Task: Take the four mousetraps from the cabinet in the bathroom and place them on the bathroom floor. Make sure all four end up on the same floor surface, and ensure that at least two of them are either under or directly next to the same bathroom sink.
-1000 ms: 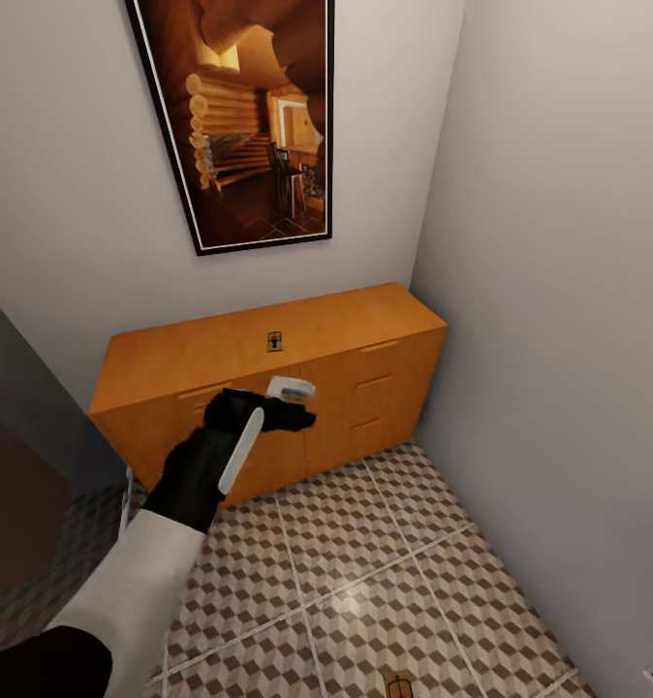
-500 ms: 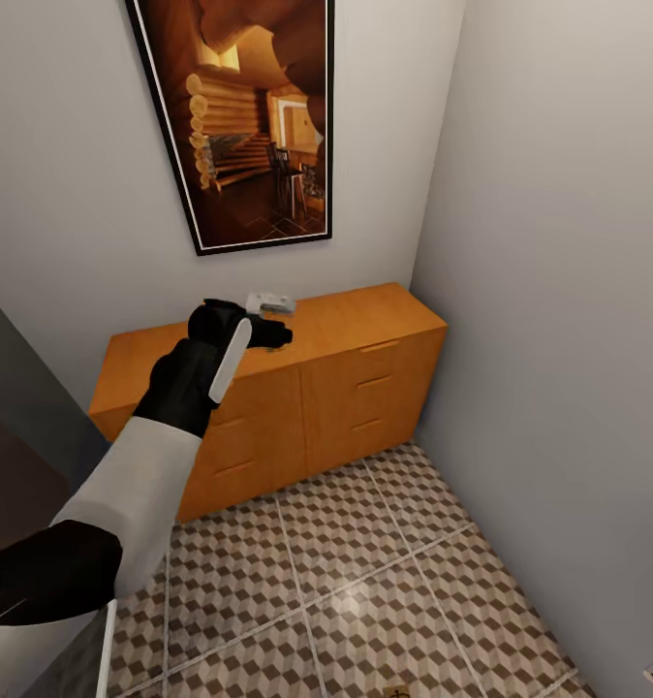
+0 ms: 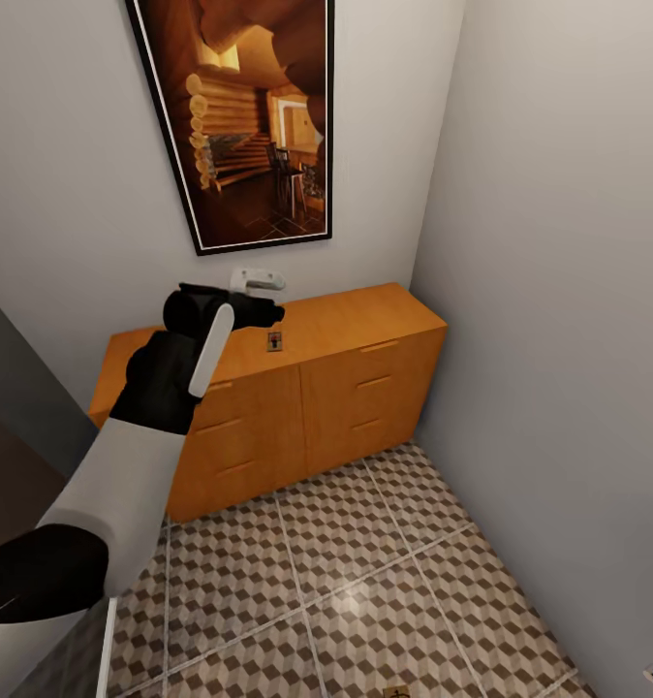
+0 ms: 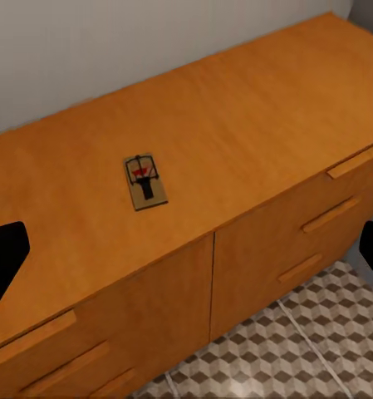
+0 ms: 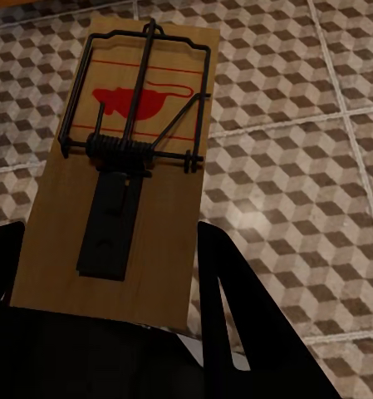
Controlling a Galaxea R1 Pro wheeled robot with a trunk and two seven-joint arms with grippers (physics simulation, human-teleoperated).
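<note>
The left arm, white-sleeved with a black forearm and wrist, reaches up and forward from the lower left of the head view, and its left gripper [image 3: 268, 312] hangs above the top of the low, wide orange-brown wooden cabinet [image 3: 365, 330] near the back wall. In the left wrist view the two black fingertips [image 4: 3, 259] sit at opposite edges of the picture with nothing between them — the jaws stand wide.

One small flat wooden mousetrap with dark wire and a red mark [image 4: 144, 180] lies flat on the cabinet top, about midway between the back wall and the front edge and just below the left gripper in the head view. Its long axis runs roughly front to back across the top, with the wire-and-red end toward the wall.

The right gripper [image 5: 111, 274] holds a second wooden mousetrap [image 5: 120, 158] — its black fingers [image 5: 236, 307] close on the board's two long edges at the plain end. The board points away from the gripper, with the red mark at the far end, above the brown-and-beige cube-patterned floor tiles [image 5: 302, 166].

A second ago the left gripper was low, in front of the drawer fronts. Half a second ago it had climbed over the cabinet top and hid the trap there. It now stands higher and nearer the wall, and the trap shows again.
</note>
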